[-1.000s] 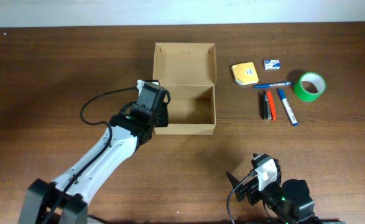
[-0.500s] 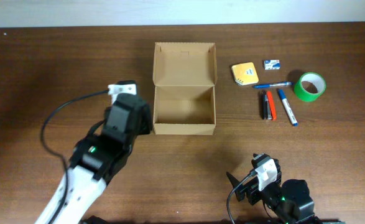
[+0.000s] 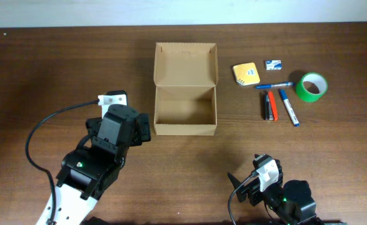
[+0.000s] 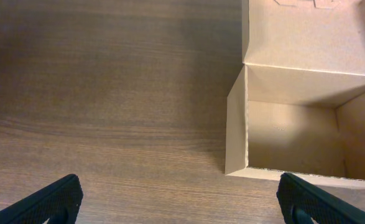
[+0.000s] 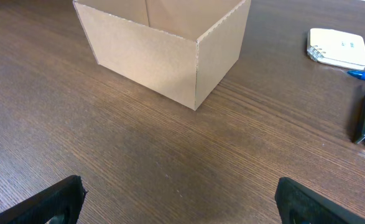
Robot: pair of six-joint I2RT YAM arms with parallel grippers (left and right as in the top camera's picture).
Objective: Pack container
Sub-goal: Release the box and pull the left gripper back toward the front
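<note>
The container [image 3: 185, 87], a plain brown cardboard box, sits open in the middle of the table with its lid flap [image 3: 185, 62] laid back and nothing inside. My left gripper [image 4: 182, 205] hovers open over bare wood just left of the box's front left corner [image 4: 235, 168], its black fingers [image 4: 48, 200] spread wide and empty. In the overhead view the left arm [image 3: 117, 128] stands off the box's left side. My right gripper [image 5: 182, 199] is open and empty at the near table edge, and faces the box [image 5: 163, 43] from the front right.
To the right of the box lie a yellow notepad [image 3: 246, 73], a small eraser [image 3: 273, 64], a blue pen [image 3: 274, 85], red and black markers [image 3: 269, 105], a blue marker [image 3: 288, 107] and a green tape roll [image 3: 312, 86]. The right arm's base [image 3: 277, 194] sits at the bottom edge.
My left arm has pulled back from the box's left wall toward the front left, and its jaws have opened wide. The right arm has not moved.
</note>
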